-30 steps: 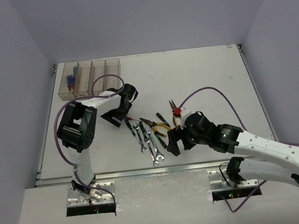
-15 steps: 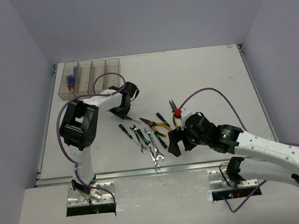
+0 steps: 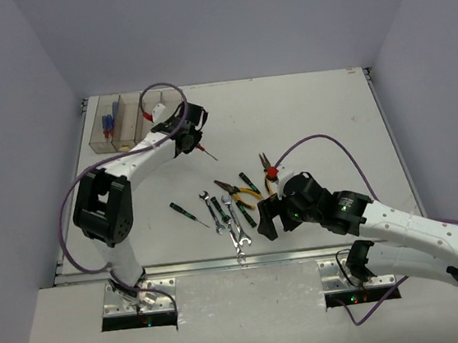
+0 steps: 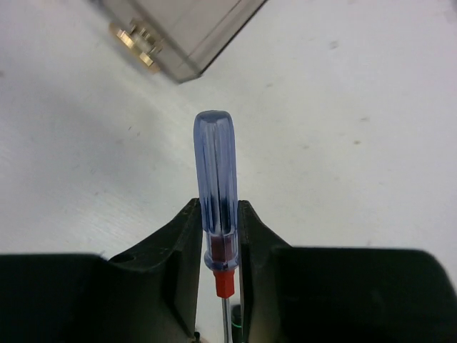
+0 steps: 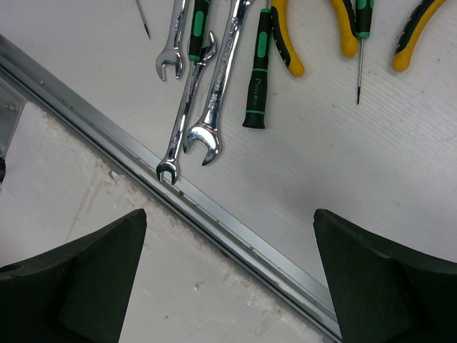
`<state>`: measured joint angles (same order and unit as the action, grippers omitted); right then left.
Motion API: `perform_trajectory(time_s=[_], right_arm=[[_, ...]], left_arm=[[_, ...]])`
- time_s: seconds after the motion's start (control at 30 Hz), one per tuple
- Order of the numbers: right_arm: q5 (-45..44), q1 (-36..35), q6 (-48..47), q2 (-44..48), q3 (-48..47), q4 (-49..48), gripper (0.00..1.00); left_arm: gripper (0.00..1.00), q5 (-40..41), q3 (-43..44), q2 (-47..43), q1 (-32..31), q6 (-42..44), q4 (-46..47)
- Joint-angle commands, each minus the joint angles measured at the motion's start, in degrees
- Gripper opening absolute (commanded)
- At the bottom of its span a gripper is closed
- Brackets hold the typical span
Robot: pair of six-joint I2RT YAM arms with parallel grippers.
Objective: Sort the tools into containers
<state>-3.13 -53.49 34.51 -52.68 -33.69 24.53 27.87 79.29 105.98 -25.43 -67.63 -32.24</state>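
The left gripper [image 4: 218,218] pinches a blue screwdriver [image 4: 216,157] by its handle's base, jaws nearly shut, beside the bins [image 3: 136,116] at the table's [image 3: 313,112] far left corner, apparently to drop it in. The right gripper [image 5: 227,243] gapes empty to the right of the wrenches [image 5: 203,93] by the near edge, holding still.

A screwdriver [image 4: 216,179] is showing a clear blue handle and red collar; the wrenches [image 5: 218,78] are gleaming silver.

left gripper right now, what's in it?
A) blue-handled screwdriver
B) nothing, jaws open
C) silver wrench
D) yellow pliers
A: in the left wrist view the left gripper is closed on the blue-handled screwdriver, with its translucent handle sticking out past the jaws.
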Motion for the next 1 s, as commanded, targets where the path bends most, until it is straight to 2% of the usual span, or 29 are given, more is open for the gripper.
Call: perform_trajectory(time_s=[0.0, 0.03, 0.1, 0.2, 0.33, 0.43, 0.6, 0.7, 0.8, 0.97], right_arm=[[-1.4, -0.4, -0.7, 1.3, 0.0, -0.1, 0.99], [-1.5, -0.3, -0.7, 1.5, 0.1, -0.1, 0.99], [-1.6, -0.3, -1.5, 1.9, -0.1, 0.6, 0.99], [-1.4, -0.3, -1.8, 2.9, -0.2, 0.9, 0.99], [-0.2, -0.3, -1.9, 4.3, 0.1, 0.9, 0.99], [0.5, -0.3, -2.2, 4.2, 0.4, 1.3, 0.99], [1.0, -0.4, -2.5, 3.4, 1.8, 0.8, 0.99], [1.9, -0.4, -2.8, 1.8, 2.2, -0.5, 0.99], [2.6, -0.3, -3.6, -1.3, 1.2, -0.6, 0.99], [2.9, -0.3, -5.0, -4.9, -1.9, -1.2, 0.99]], left_arm=[[0.00, 2.3, -1.7, -11.9, 3.4, 31.4, 21.6], [0.00, 0.8, -1.5, -12.6, 4.1, 32.4, 23.3], [0.00, -6.2, 2.3, -11.9, 11.1, 40.4, 23.5], [0.00, -14.7, 12.3, -6.1, 20.0, 50.9, 21.8], [0.00, -19.7, 25.3, 2.4, 28.9, 63.4, 21.6], [0.00, -22.9, 28.5, 7.1, 32.9, 68.6, 25.8], [0.00, -27.4, 32.1, 15.0, 37.1, 78.1, 30.8], [0.00, -31.6, 28.9, 16.3, 38.5, 82.0, 36.8], [0.00, -36.0, 28.3, 18.9, 38.6, 85.9, 38.3], [0.00, -34.2, 26.9, 22.5, 38.8, 90.7, 39.7]])
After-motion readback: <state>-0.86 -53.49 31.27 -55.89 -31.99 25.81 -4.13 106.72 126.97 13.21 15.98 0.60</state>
